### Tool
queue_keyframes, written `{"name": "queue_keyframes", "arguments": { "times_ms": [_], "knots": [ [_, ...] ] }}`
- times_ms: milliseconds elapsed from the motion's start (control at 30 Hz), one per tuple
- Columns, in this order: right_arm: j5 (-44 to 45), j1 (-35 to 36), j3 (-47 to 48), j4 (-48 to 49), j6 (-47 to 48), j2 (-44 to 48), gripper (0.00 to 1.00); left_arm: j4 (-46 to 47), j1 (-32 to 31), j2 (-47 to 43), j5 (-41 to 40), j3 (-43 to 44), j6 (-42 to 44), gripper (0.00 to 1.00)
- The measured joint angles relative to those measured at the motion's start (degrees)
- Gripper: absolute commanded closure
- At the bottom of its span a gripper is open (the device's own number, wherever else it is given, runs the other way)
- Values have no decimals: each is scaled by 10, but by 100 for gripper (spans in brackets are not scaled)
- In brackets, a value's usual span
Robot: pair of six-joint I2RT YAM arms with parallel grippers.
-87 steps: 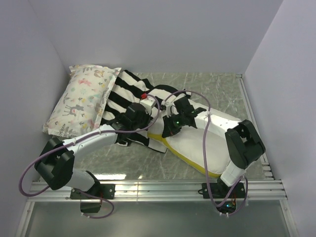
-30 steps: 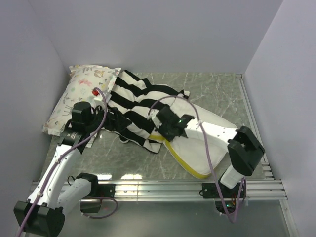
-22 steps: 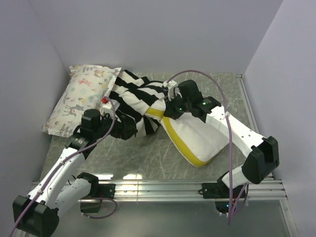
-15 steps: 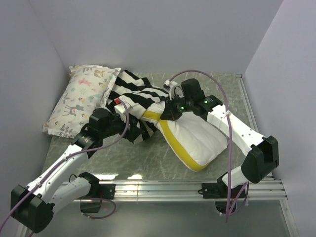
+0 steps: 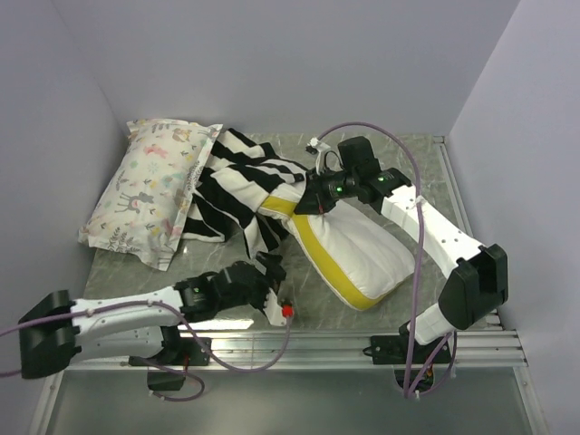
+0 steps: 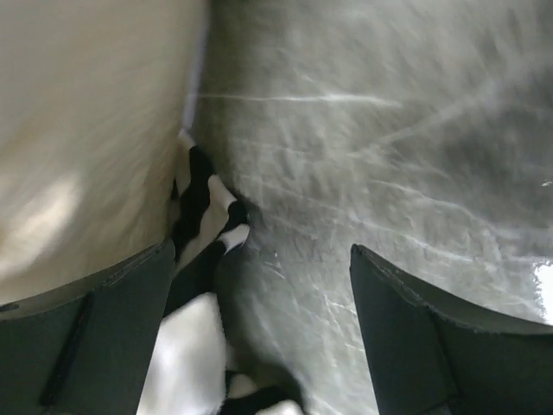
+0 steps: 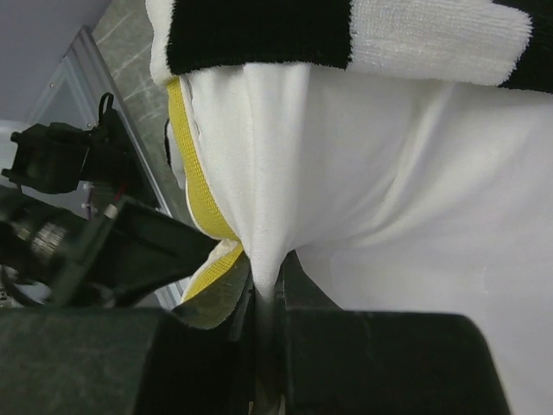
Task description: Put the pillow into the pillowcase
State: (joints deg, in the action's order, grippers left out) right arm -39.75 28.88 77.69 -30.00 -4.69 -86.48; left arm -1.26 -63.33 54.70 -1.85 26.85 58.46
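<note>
Bedding work is under way on the grey marbled table (image 5: 399, 159). I am clamping my right gripper (image 5: 313, 207) on a pinched fold of the pillow (image 5: 358, 249), close to its yellow band (image 5: 313, 245). My left gripper (image 5: 270, 288) is hanging low near the front edge, jaws spread wide and grasping nothing. A striped corner of cloth is lying on the table just beyond it.

By my reckoning the job is only beginning. The pillow is lying across the right half of the table with nearly all of its bulk in the open. Only its far end is meeting the pillowcase (image 5: 237, 181), whose hem (image 7: 346, 39) is lapping over the white cover in my right wrist view. Whether that end is truly going inside the mouth I cannot tell. Opening the case and drawing it down the pillow's whole length are, I am judging, what is remaining.

The pillow is showing as plump and rectangular, its smooth cream cover creasing where I am gripping it and its band reading as flat yellow tape. The pillowcase is lying limp and rumpled in broad black and white stripes, with a looped, towel-like nap at the hem. A printed pillow (image 5: 149, 186) is resting against the left wall, touching the stripes.
</note>
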Motion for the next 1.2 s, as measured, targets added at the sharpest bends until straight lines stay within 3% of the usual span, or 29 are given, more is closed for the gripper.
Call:
{"name": "queue_keyframes", "arguments": {
  "times_ms": [167,467,567,600,633,667,833,1033,1200],
  "knots": [
    [-5,0,0,-1,0,-1,100,123,-34,154,-107,-13,127,12],
    [-13,0,-4,-9,5,3,100,289,3,374,-239,45,241,15],
    [-17,0,-4,-16,9,5,100,340,39,409,-259,57,278,29],
    [-18,0,-4,-17,10,5,100,352,52,420,-263,63,287,48],
    [-19,0,-4,-17,10,5,100,356,63,429,-265,69,294,57],
    [-19,0,-4,-17,11,5,100,355,71,434,-265,75,293,72],
    [-19,0,-4,-16,9,5,100,285,78,433,-238,129,257,99],
    [-37,-2,4,13,-19,-23,100,141,-17,329,-109,183,148,100],
    [-89,0,10,71,-68,-97,100,104,-108,254,-26,184,82,100]
  ]
}}
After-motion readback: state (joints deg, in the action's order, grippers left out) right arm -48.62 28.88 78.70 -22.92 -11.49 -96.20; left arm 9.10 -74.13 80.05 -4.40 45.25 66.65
